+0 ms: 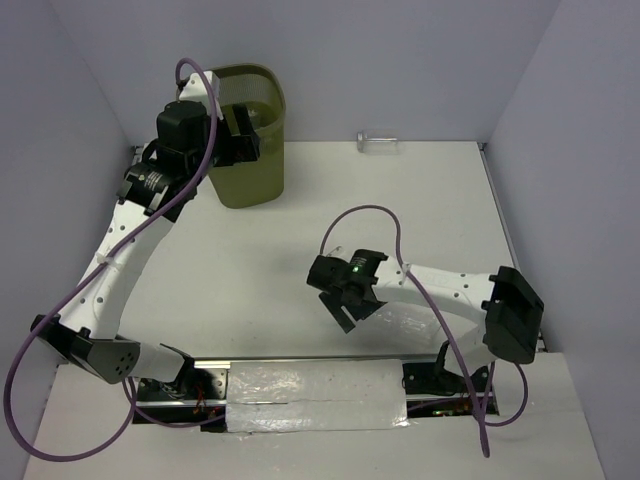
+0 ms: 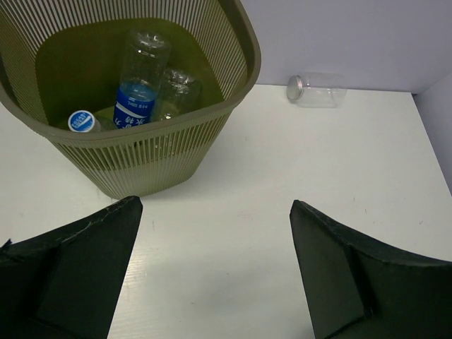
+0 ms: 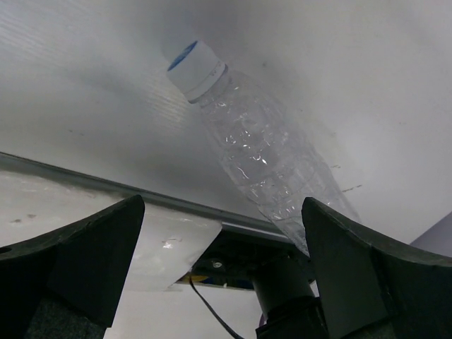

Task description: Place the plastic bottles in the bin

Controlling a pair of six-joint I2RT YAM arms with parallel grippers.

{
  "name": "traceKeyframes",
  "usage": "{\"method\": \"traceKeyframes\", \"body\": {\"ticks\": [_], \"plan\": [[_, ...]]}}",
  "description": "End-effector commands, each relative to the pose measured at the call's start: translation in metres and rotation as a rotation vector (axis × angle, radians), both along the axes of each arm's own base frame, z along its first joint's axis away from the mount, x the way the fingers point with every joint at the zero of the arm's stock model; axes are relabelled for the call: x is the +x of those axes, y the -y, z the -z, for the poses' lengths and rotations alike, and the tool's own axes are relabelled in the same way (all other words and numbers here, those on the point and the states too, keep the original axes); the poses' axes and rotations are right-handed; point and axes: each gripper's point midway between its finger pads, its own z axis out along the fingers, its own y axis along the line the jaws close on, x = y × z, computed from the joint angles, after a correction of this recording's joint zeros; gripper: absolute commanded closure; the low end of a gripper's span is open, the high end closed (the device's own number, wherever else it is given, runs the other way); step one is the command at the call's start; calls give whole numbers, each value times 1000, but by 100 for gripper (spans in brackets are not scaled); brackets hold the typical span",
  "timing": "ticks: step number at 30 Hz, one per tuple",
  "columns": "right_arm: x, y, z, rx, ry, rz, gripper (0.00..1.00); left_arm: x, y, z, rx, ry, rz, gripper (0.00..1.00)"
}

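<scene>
Right gripper point(image 3: 222, 205) first: its black fingers point(image 3: 78, 261) fill the bottom of the wrist view, jaws spread wide with nothing between them. Just past them one plastic bottle point(image 3: 265, 152) lies on its side on the white table point(image 3: 85, 92). Its white-and-blue cap points to 11 o'clock and its body runs down toward 5 o'clock, vanishing behind the right-hand finger. We cannot tell whether that finger touches it. A metal rail point(image 3: 106, 185) crosses behind.

Left gripper point(image 2: 215, 205): also wide and empty, hanging over bare table with the bin point(image 2: 155, 166) at its 11 o'clock. Inside the bin we see a blue-labelled bottle point(image 2: 139, 85), a second clear bottle point(image 2: 178, 90) beside it and a loose-looking blue-and-white cap end point(image 2: 82, 121) at the bin's 8 o'clock. A clear jar point(image 2: 316, 90) with a silver lid lies at 1 o'clock by the far wall, well apart from the bin.

We judge the step in hand to be the right arm's pick of the loose bottle, with the task part done. The next move calls for shifting toward 1 o'clock to centre on the body, then lowering and closing across the ribbed middle, not the neck. Thin plastic may crush or slip. The carry then goes to 11 o'clock, where the left arm crowds the bin.
</scene>
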Motion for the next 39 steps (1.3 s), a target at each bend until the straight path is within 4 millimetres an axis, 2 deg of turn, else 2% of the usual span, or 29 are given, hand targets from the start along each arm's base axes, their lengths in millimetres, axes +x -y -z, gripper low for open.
{"method": "traceKeyframes", "body": {"ticks": [1, 7, 10, 21, 24, 26, 29, 31, 32, 33, 35, 39], "plan": [[-1, 16, 13, -67, -18, 37, 0, -3, -2, -21, -38, 54, -6, 1], [5, 26, 33, -74, -45, 96, 0, -3, -1, -14, -35, 41, -4, 1], [13, 23, 34, -75, -35, 93, 0, -2, 0, -11, -34, 33, -3, 1], [23, 19, 68, -79, -125, 101, 0, 0, -2, -5, -18, 20, -10, 0], [25, 22, 73, -101, -115, 126, 9, 1, -3, -3, -10, 19, -16, 1], [26, 21, 73, -94, -103, 137, 19, 1, -4, -3, -7, 18, -20, 1], [32, 22, 64, -80, -54, 151, 38, 1, -5, -2, -10, 15, -27, 1], [40, 19, 49, -47, -6, 149, 44, 2, -4, 0, -20, -3, -34, 1], [42, 18, 42, -37, 11, 147, 44, 2, -3, 0, -26, -14, -34, 1], [50, 10, 24, 14, 51, 145, 44, 3, 2, -2, -37, -21, -16, 1], [56, 0, 3, 83, 89, 143, 44, 1, 13, 2, -69, -63, 26, 1], [68, -32, -64, 365, 194, 100, 42, 6, 51, 16, -162, -167, 166, 0]]}}
